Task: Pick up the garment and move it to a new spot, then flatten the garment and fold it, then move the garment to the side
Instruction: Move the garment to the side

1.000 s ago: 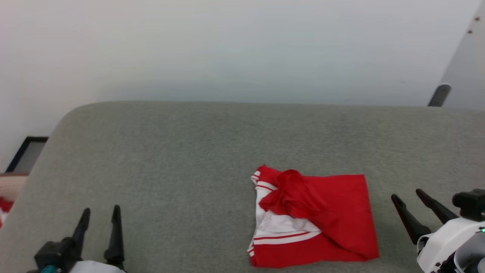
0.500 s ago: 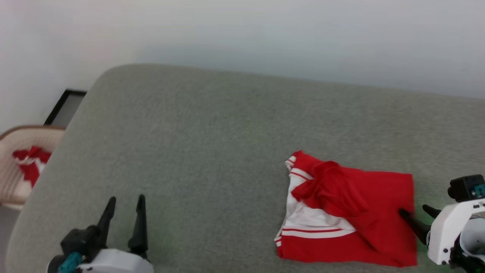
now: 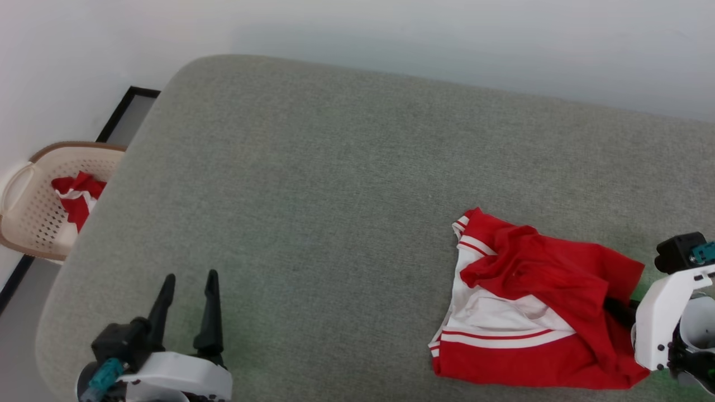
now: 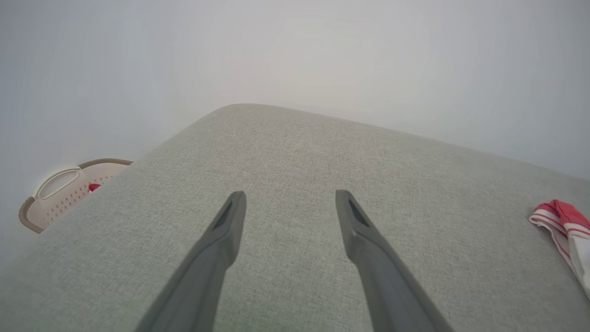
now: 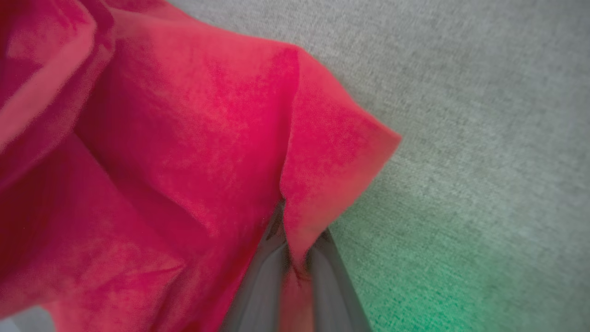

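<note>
The garment, red with white sleeves and striped trim, lies crumpled at the right of the grey cushion. My right gripper is at its right edge, fingers buried in the cloth. The right wrist view shows the two fingers pinched together on a fold of the garment, and the cloth puckers toward them. At the lower left my left gripper stands open over bare cushion, far from the garment. In the left wrist view its fingers are spread and a striped corner of the garment shows at the right edge.
A beige laundry basket with another red-and-white cloth in it stands on the floor past the cushion's left end. A pale wall runs behind the cushion. The cushion's rounded left edge is close to my left gripper.
My right gripper has moved left onto the garment's right edge and shut on the cloth, bunching it. The head camera has turned, bringing the basket into view. The left gripper has moved down slightly, still open.
</note>
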Robot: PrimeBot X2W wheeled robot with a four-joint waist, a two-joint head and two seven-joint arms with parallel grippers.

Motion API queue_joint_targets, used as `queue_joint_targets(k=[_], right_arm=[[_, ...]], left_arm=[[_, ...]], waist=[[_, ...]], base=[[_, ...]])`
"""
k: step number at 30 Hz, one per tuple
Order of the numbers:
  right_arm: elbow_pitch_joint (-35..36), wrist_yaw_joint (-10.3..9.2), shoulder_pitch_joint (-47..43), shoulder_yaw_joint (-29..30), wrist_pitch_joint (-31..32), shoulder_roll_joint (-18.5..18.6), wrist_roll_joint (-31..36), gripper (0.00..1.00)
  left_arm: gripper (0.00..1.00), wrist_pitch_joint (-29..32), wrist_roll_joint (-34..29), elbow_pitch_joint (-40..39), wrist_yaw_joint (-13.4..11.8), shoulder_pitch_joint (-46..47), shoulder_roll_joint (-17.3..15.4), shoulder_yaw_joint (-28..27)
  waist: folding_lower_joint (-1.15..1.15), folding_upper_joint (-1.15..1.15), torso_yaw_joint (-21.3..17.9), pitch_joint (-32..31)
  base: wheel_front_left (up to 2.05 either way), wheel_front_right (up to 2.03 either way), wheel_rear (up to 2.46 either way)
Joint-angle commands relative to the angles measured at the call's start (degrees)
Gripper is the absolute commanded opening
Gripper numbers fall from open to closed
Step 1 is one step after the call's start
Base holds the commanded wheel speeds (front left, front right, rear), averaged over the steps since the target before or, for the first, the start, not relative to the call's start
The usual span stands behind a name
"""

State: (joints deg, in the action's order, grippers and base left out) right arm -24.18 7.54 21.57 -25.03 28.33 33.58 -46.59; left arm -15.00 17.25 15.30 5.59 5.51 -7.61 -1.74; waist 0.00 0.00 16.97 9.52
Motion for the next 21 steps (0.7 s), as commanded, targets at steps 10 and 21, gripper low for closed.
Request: queue_joint_targets(k=[10, 21], right_arm=[[4.2, -0.1, 3.3, -2.0, -2.1, 4.2, 1.5, 0.0], [9.0, -0.1, 7.8, -2.5, -4.6, 11.4, 3.7, 0.0]], left_arm=[[1.0, -0.1, -1.6, -0.9, 1.0, 1.8, 0.1, -0.9], [1.0, -0.1, -2.9, -0.8, 1.6, 5.8, -1.2, 0.8]], waist=[[0.0, 0.0, -3.5, 0.6], [0.0, 0.0, -10.4, 1.9]], base=[[0.0, 0.0, 0.0], [0.0, 0.0, 0.0]])
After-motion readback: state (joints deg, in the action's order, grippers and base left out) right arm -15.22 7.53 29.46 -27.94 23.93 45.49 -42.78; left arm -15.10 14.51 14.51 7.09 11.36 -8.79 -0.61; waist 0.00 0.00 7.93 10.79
